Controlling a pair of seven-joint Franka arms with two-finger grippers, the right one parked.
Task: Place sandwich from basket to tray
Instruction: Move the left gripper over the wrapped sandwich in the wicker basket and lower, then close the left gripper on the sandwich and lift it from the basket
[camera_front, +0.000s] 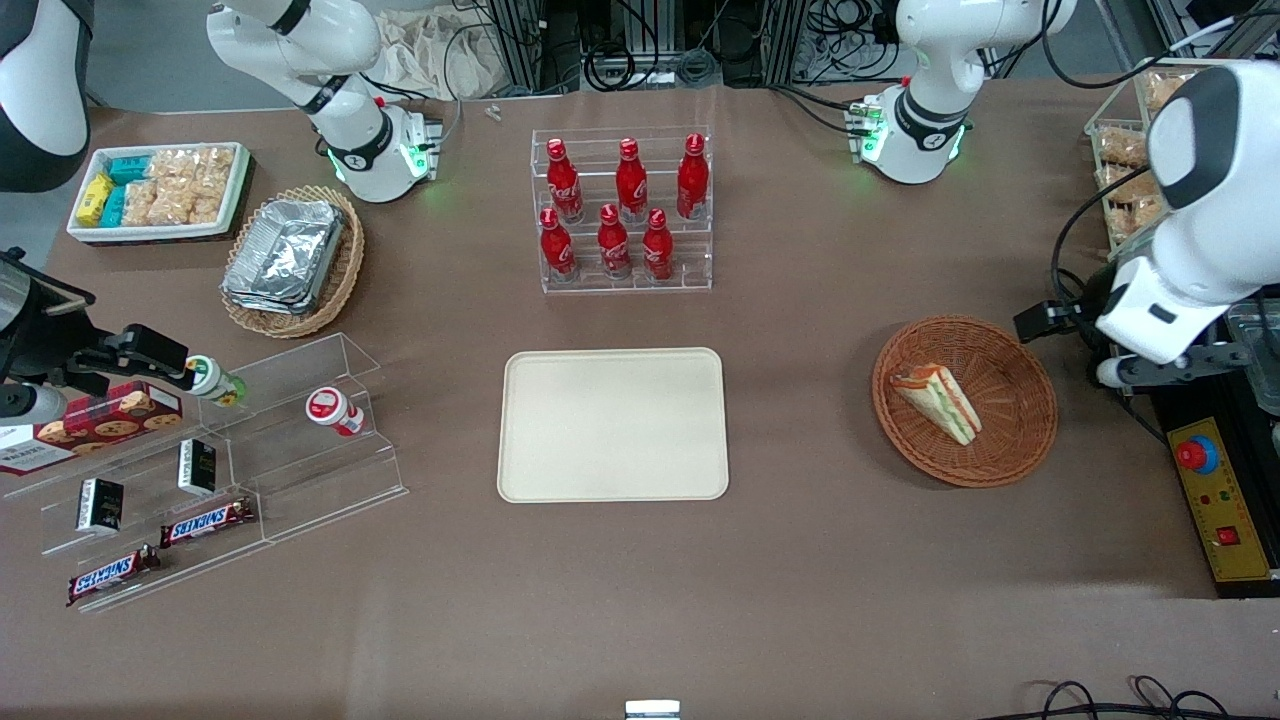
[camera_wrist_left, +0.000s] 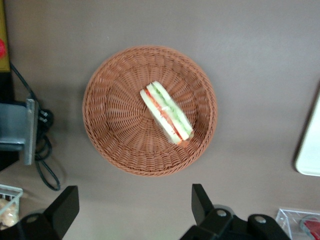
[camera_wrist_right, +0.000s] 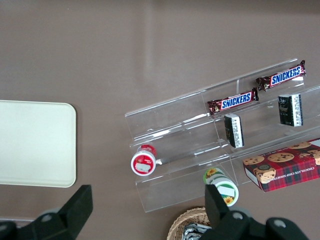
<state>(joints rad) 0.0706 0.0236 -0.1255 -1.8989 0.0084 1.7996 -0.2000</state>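
- Sandwich (camera_front: 938, 401) lies on its side in the round reddish-brown basket (camera_front: 1010, 452), toward the working arm's end of the table. Nothing touches it.
- Left wrist view looks straight down into the basket (camera_wrist_left: 115, 135): the sandwich (camera_wrist_left: 166, 113) sits a little off the middle, its cut face up, with red and green filling stripes between white bread (the front view gives only a slanted look at those layers).
- Gripper (camera_wrist_left: 135, 210) hangs above the table just outside the basket rim, its two dark fingers (camera_wrist_left: 201, 202) spread wide and holding nothing. In the front view the arm's white body partly hides the fingers, so their spread is clearest from the wrist.
- Tray (camera_front: 612, 424) lies flat at the table's middle, well apart from the basket. The left wrist view catches just one pale edge of it (camera_wrist_left: 310, 150); the right wrist view shows two rounded corners (camera_wrist_right: 37, 142).
- Front view alone shows the whole rack of red bottles (camera_front: 622, 208), farther from the camera than the tray.
- Candy bars (camera_wrist_right: 236, 101) on clear steps show best from the right wrist.
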